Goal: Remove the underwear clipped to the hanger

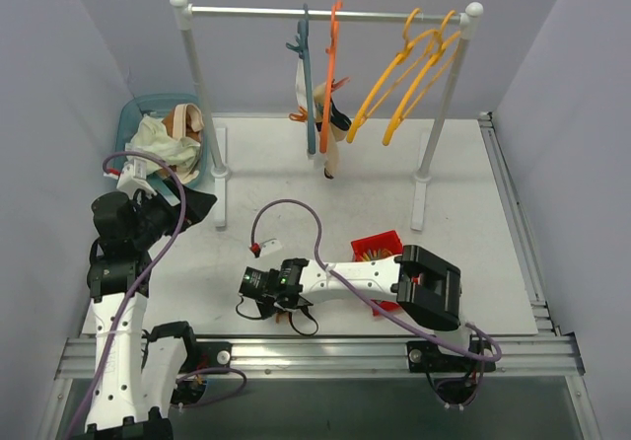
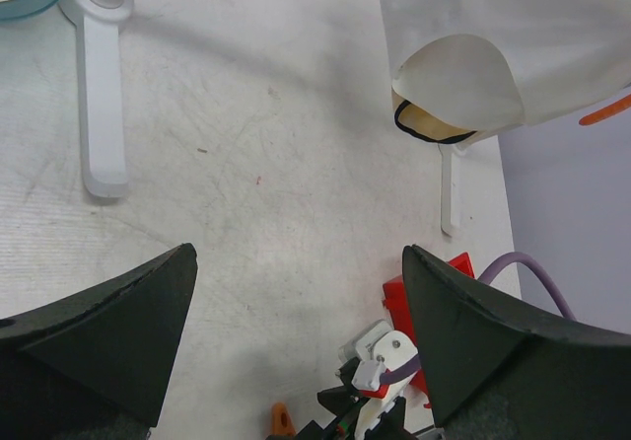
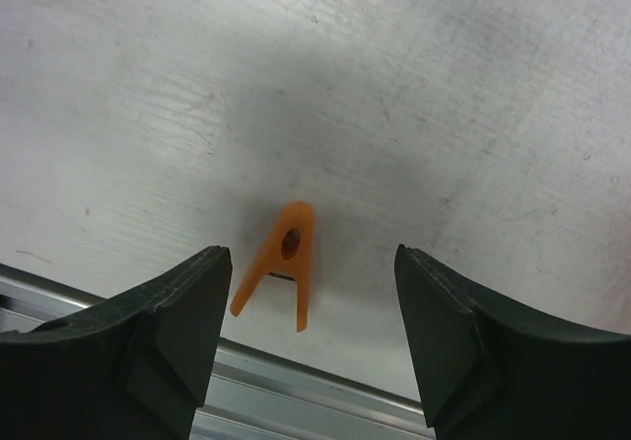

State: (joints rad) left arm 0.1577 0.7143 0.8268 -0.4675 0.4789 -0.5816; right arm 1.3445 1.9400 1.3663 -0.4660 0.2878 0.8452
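Note:
Underwear [image 1: 328,139] in cream, beige and a dark piece hangs clipped to the teal hanger [image 1: 306,55] and the orange hanger [image 1: 331,50] on the rack. It also shows in the left wrist view as cream fabric [image 2: 473,45] at the top right. Several removed briefs [image 1: 166,139] lie in the teal basket [image 1: 132,122]. My left gripper [image 1: 192,205] [image 2: 296,302] is open and empty, raised beside the basket. My right gripper [image 1: 258,297] [image 3: 311,267] is open just above the table, with an orange clothespin [image 3: 286,272] lying between its fingers.
The white rack [image 1: 325,12] spans the back on two feet [image 1: 219,179] [image 1: 422,188]. Two empty yellow hangers [image 1: 414,65] hang at its right. A red box [image 1: 379,247] stands by the right arm. The metal rail [image 3: 296,401] runs along the near table edge.

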